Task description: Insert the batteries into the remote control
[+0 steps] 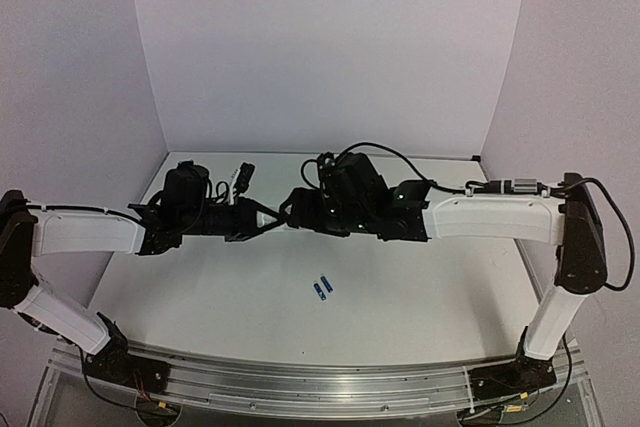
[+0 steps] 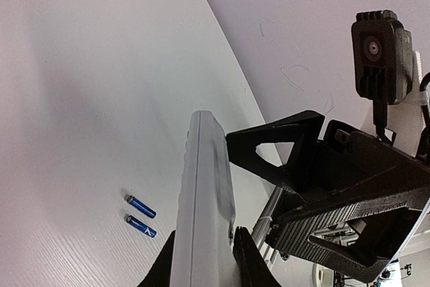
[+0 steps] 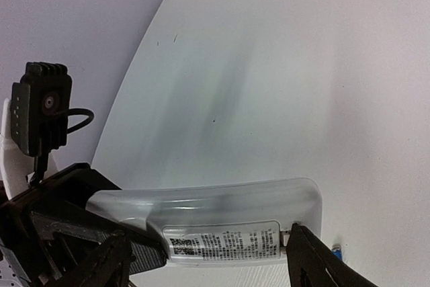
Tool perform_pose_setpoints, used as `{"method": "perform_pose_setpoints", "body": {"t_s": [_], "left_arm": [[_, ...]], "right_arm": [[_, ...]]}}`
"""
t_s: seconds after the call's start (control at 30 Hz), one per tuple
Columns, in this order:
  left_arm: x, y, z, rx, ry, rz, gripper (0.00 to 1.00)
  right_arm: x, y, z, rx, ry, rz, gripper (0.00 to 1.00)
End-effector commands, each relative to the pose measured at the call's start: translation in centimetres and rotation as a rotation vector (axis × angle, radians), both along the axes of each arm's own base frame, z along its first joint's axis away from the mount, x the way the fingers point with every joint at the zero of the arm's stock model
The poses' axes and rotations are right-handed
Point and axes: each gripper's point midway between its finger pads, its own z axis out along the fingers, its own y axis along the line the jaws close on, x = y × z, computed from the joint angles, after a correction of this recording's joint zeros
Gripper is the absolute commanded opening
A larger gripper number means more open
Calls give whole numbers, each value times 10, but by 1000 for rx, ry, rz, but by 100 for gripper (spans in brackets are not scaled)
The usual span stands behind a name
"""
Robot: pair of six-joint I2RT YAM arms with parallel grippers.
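My left gripper (image 2: 205,236) is shut on the remote control (image 2: 205,186) and holds it edge-on above the table. The remote barely shows in the top view (image 1: 273,217), between the two grippers. In the right wrist view its white back (image 3: 222,206), with a printed label, faces the camera. My right gripper (image 3: 207,234) is open and straddles the remote. One fingertip (image 3: 299,236) touches the end of the labelled panel. The two blue batteries (image 1: 323,288) lie side by side on the table below. They show in the left wrist view (image 2: 140,216) and one peeks out in the right wrist view (image 3: 336,255).
The white table (image 1: 200,287) is closed in by pale walls at the back and sides. A metal rail (image 1: 320,377) with the arm bases runs along the near edge. Cables (image 1: 400,162) loop above the right wrist.
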Motion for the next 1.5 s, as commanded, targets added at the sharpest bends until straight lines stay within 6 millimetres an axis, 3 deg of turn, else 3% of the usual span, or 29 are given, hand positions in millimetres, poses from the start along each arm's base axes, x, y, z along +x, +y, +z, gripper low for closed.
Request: {"method": "perform_pose_setpoints", "body": {"t_s": [0.0, 0.2, 0.9, 1.47], "left_arm": [[-25, -15, 73, -198, -176, -152, 0], [-26, -15, 69, -208, -155, -157, 0], [-10, -15, 41, -119, -29, -66, 0], [-4, -12, 42, -149, -27, -26, 0]], "right_arm": [[-12, 35, 15, 81, -44, 201, 75], [-31, 47, 40, 172, -110, 350, 71], [-51, 31, 95, 252, -242, 427, 68], [-56, 20, 97, 240, -245, 421, 67]]}}
